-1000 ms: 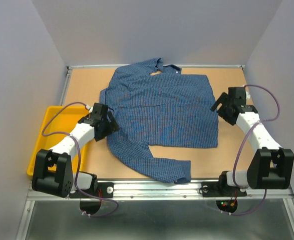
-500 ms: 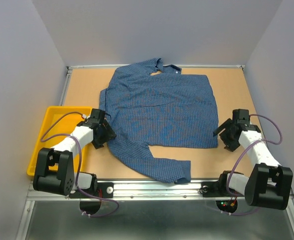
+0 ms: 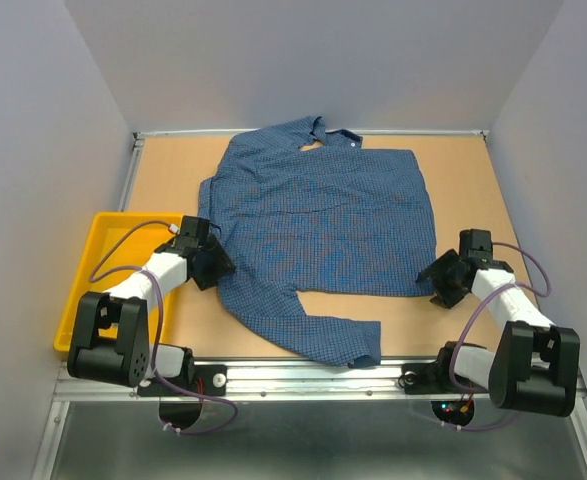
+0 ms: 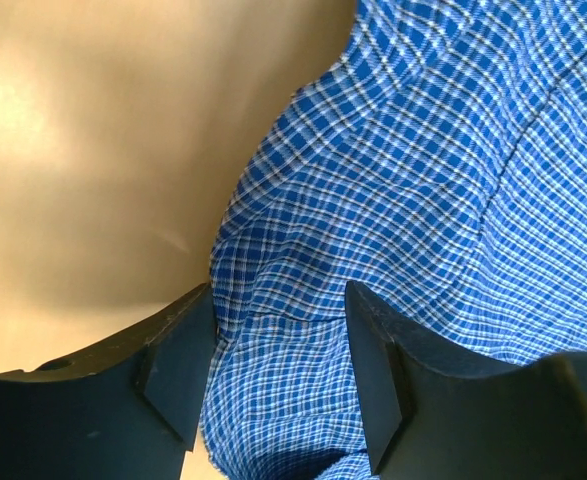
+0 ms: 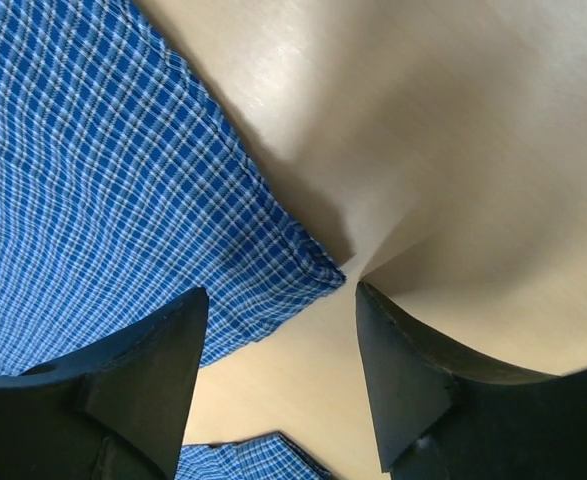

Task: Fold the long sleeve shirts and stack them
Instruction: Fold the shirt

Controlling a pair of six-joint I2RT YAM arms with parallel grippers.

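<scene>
On the tabletop (image 3: 173,170), from above, the blue shirt (image 3: 323,220) lies flat, with the left hand (image 3: 211,262) and right hand (image 3: 443,280) at its near sides; the left wrist view shows that hand spread astride the shirt's edge, and the right wrist view shows the other spread around the hem corner, so this looks like the grasp before a fold, and next both must pinch shut on cloth.

Blue checked long sleeve shirt (image 3: 323,220): one, centre of frame.
Yellow tray (image 3: 101,232): one, left side.
Robot arms: two, left arm (image 3: 143,280), right arm (image 3: 508,300).
Grippers: two, left gripper (image 3: 211,262), right gripper (image 3: 441,280).
Wooden table (image 3: 173,170): one.
</scene>
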